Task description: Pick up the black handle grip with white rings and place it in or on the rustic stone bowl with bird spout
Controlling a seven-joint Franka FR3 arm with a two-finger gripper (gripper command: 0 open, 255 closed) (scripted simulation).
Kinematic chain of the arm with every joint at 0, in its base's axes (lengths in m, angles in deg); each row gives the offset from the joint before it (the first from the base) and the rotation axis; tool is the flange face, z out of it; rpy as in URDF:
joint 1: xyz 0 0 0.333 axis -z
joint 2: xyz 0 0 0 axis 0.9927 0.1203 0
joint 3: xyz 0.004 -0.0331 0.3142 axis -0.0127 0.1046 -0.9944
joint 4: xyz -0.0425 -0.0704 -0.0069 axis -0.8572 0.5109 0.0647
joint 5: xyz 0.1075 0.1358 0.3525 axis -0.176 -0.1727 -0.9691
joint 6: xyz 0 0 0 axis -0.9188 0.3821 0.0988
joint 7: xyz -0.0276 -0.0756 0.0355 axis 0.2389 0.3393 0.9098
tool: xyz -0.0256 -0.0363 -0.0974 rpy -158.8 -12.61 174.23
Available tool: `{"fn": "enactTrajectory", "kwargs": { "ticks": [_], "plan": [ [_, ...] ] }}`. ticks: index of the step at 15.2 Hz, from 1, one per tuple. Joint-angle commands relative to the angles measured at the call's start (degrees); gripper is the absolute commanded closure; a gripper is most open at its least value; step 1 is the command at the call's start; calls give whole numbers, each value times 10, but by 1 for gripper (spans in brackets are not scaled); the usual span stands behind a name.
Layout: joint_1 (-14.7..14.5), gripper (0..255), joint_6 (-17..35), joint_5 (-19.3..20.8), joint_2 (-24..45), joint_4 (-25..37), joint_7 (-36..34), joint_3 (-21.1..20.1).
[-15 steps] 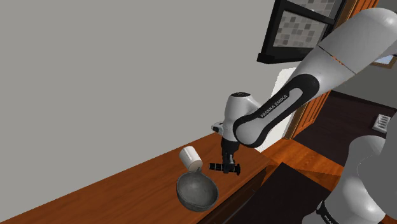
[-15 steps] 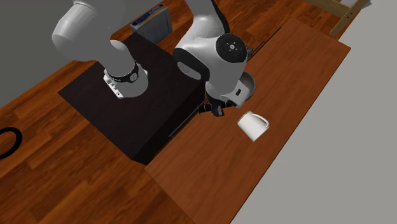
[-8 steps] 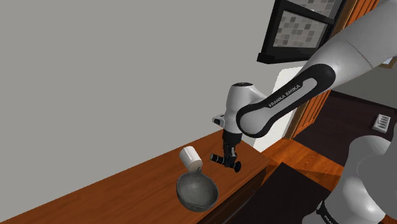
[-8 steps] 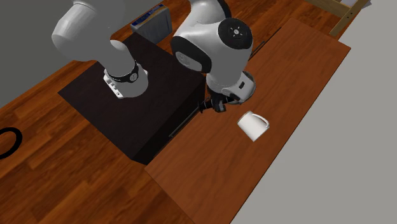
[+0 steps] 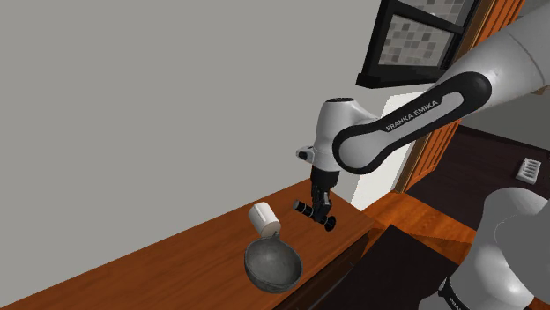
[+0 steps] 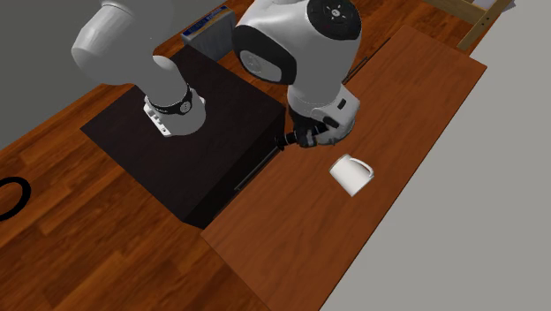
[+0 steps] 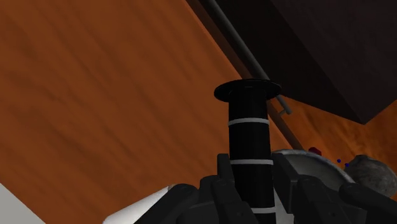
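Observation:
My gripper (image 5: 319, 210) is shut on the black handle grip with white rings (image 5: 314, 213), which hangs in the air above the wooden table (image 5: 176, 264). In the wrist view the handle grip (image 7: 249, 130) stands clasped between the fingers (image 7: 226, 180), its flared end pointing away from the hand. The grey stone bowl (image 5: 273, 264) sits on the table below the gripper and toward the shoulder view's left. Part of the bowl's rim (image 7: 310, 164) shows beside the fingers. In the second exterior view the gripper (image 6: 306, 138) holds the handle grip (image 6: 292, 141) over the table's edge near the stand.
A white mug (image 5: 263, 217) lies on its side just behind the bowl, also visible as the mug (image 6: 351, 174) in the second exterior view. The black stand (image 6: 194, 132) borders the table. A grey wall runs along the table's far side.
The gripper has risen with the handle grip in it, moving a little toward the shoulder view's right. Bowl and mug have not moved.

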Motion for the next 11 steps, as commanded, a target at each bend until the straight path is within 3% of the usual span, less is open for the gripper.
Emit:
{"fn": "enactTrajectory", "kwargs": {
  "ticks": [1,11],
  "plan": [
    [2,255,-18,3,-12,5,-1,1],
    [-63,255,-16,-27,69,92,-121,-77]
  ]
}}
